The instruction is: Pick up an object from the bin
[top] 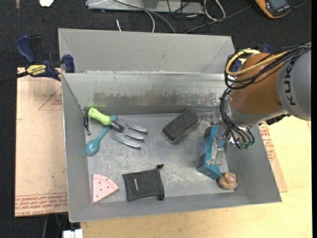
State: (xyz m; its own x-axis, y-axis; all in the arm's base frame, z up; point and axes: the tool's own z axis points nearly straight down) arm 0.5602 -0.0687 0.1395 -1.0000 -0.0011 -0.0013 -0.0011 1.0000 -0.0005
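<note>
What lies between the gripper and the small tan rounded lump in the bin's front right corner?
The blue box. The gripper hangs close beside the small tan rounded lump, near the right wall of the grey metal bin; the blue box lies between them.

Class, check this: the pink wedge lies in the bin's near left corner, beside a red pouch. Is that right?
Not quite. The camera view shows the pouch is black, not red. The pink wedge does lie in the near left corner of the bin, beside it.

Arm (280, 86) cut off rt edge; tan lump (228, 181) by end effector (213, 168) too small, maybe shell.
</note>
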